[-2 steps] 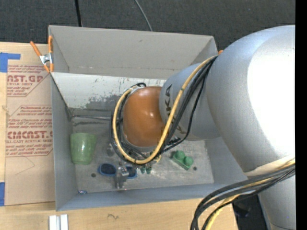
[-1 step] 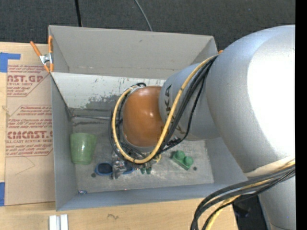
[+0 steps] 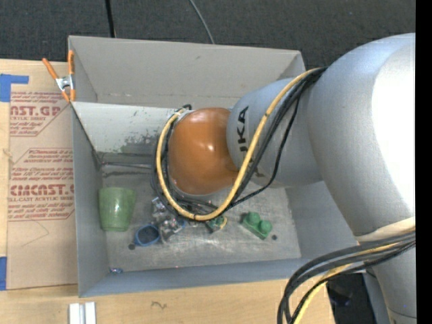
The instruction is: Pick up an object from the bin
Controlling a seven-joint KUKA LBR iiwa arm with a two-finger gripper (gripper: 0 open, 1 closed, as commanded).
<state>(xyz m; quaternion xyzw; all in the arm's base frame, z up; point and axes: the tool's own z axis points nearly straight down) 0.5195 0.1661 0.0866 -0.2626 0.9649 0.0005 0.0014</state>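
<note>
The robot's rounded silver-grey arm casing (image 3: 270, 137) is showing black letters "KA". The flat brown cardboard sheet (image 3: 34, 181) at the left edge is carrying red print, seemingly reading "CAST.GP" and, smaller, "CELL-CAST ACRYLIC SHEET".

bin (image 3: 86, 201): cup (image 3: 115, 208) left | pincer (image 3: 164, 223) middle | brick (image 3: 257, 225) right

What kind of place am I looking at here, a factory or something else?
Probably a robotics lab or test cell, not a home. A large cabled robot arm reaches into a grey metal bin holding odd small things, such as a green cup and a green block.
</note>
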